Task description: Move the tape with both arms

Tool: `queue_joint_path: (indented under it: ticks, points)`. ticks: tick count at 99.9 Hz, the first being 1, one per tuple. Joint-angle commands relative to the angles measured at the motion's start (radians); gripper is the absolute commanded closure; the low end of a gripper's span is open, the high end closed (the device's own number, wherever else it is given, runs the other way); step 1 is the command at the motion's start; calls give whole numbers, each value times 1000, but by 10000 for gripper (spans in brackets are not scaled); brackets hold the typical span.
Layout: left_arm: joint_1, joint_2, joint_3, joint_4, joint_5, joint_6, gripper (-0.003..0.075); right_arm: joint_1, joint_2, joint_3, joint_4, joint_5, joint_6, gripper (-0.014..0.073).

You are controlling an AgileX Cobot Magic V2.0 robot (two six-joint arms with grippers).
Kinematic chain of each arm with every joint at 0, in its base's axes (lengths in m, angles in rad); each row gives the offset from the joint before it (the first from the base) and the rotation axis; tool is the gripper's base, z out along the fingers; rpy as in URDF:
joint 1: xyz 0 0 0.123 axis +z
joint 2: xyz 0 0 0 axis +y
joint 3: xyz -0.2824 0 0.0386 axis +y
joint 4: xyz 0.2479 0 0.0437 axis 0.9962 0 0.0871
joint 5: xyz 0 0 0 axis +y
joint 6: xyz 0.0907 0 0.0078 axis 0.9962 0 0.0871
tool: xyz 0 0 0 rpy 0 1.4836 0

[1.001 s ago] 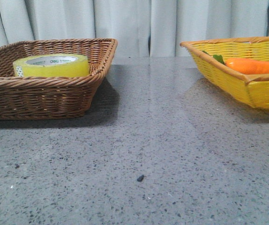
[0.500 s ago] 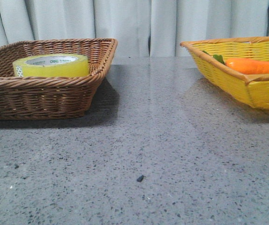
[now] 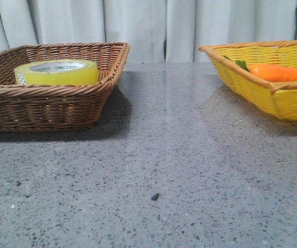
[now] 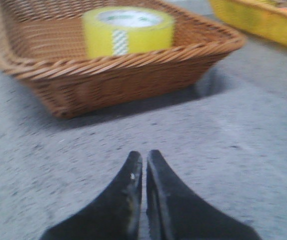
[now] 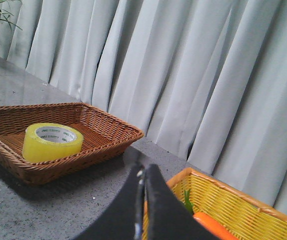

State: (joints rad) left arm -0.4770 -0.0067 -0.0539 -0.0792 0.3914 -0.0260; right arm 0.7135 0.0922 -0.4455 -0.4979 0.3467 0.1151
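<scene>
Your left claw is pinched closed and empty (as is the right claw) short of the brown basket holding the tape, so descending unopened would, I judge, knock the roll against the rim.

The left gripper shows as two black fingers with a matte, slightly dusty surface. Each is broad at the base and narrows in a smooth curve to a rounded tip. Only a thin dark slit separates their inner edges, and a small pale speck sits on one finger just below its tip.

The right gripper has the same pair of black, tapering fingers, wide at the root and slim at the end, with a hairline seam between them. A short light-coloured glint marks the inner edge near the tips.
</scene>
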Motion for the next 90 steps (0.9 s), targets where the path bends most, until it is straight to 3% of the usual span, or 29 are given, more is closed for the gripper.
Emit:
queue_joint_path:
  ticks: [1,10,35,41,90]
  points:
    - [75,-16,18,0,-171,-7,741,-4,13,-24,-12,-69,-2,668]
    - [164,-28,68,0,-265,-7,741,-4,13,-24,-12,-69,-2,668]
    - [342,-30,66,0,-161,-7,741,-4,13,-24,-12,-69,-2,668]
    - [349,-30,66,0,-101,-7,741,-4,13,-24,-12,-69,-2,668]
    - [349,-30,66,0,-103,-9,741,-4,13,-24,-12,-69,-2,668]
